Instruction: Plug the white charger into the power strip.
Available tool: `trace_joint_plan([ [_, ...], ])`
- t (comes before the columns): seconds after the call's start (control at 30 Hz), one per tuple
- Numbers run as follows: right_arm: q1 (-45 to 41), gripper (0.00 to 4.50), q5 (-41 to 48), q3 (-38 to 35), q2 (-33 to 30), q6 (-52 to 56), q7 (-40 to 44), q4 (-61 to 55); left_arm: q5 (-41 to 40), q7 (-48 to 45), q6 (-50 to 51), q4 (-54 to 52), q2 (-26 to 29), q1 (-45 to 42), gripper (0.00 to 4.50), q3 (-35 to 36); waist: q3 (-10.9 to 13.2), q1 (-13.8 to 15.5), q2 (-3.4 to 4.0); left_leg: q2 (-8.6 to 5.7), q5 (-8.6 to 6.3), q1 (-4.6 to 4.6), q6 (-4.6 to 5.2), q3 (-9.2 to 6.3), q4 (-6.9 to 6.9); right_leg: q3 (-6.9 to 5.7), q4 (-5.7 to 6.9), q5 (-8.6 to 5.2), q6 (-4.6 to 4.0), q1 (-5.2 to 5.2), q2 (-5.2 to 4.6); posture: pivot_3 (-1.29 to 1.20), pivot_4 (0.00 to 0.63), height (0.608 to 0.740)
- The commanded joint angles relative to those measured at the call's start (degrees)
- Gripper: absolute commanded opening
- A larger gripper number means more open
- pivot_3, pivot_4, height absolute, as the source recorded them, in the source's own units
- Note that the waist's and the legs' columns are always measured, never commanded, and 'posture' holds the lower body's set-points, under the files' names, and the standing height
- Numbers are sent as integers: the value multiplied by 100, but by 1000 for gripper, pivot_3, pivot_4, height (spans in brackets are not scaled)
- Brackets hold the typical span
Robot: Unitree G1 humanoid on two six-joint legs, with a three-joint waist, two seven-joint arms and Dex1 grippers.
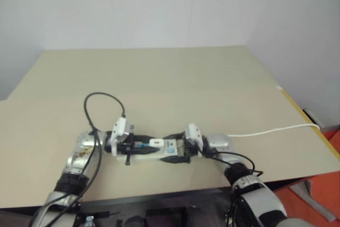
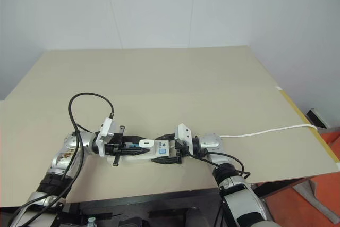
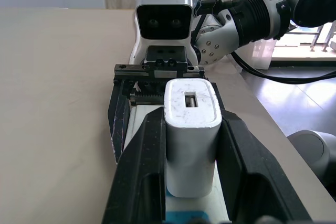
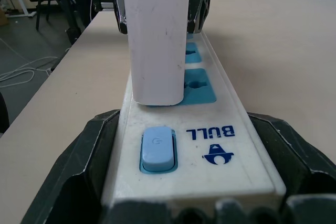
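White charger (image 3: 191, 129) upright between left end effector (image 3: 193, 145) fingers, on power strip (image 3: 137, 124).

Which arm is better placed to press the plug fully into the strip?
Left. Its gripper is shut on the white charger, standing upright on a blue socket. The right gripper clamps the power strip at its switch end, steadying it.

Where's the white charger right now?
The white charger stands upright on the power strip, between the left end effector fingers, on the socket face nearest the blue switch.
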Motion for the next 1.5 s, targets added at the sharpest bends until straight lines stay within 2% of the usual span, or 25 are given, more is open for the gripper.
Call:
trace_joint_plan([
  [0.03, 23, 3416, -23, 15, -41, 0, 37, -136, 283, 252, 79, 122, 93, 158, 976, -14, 0, 2, 0, 0, 0, 0, 0, 0, 0, 0, 0, 0, 0, 0, 0, 0, 150, 740],
  [0.5, 1, 3416, -26, 16, -17, -11, 33, -96, 327, 589, 411, -381, 260, 609, 976, -136, -2, 2, 3, 1, -1, 9, 1, -7, -5, 3, -1, 0, 0, 4, -1, 0, 150, 740],
  [1.2, -52, 3416, -26, -8, -35, -2, 10, -60, 390, 443, 378, -45, 331, 459, 976, -299, -4, 7, 5, 0, -1, 23, 1, -3, -12, 5, -3, -3, -1, 13, -1, 0, 150, 740],
  [1.5, -80, 3416, 6, -29, 2, 32, -19, -53, 352, 553, 728, -213, 391, 395, 3928, -263, -9, 2, 15, -1, -1, 38, 1, -4, -31, 16, -6, -4, -1, 14, -1, 0, 150, 740],
])
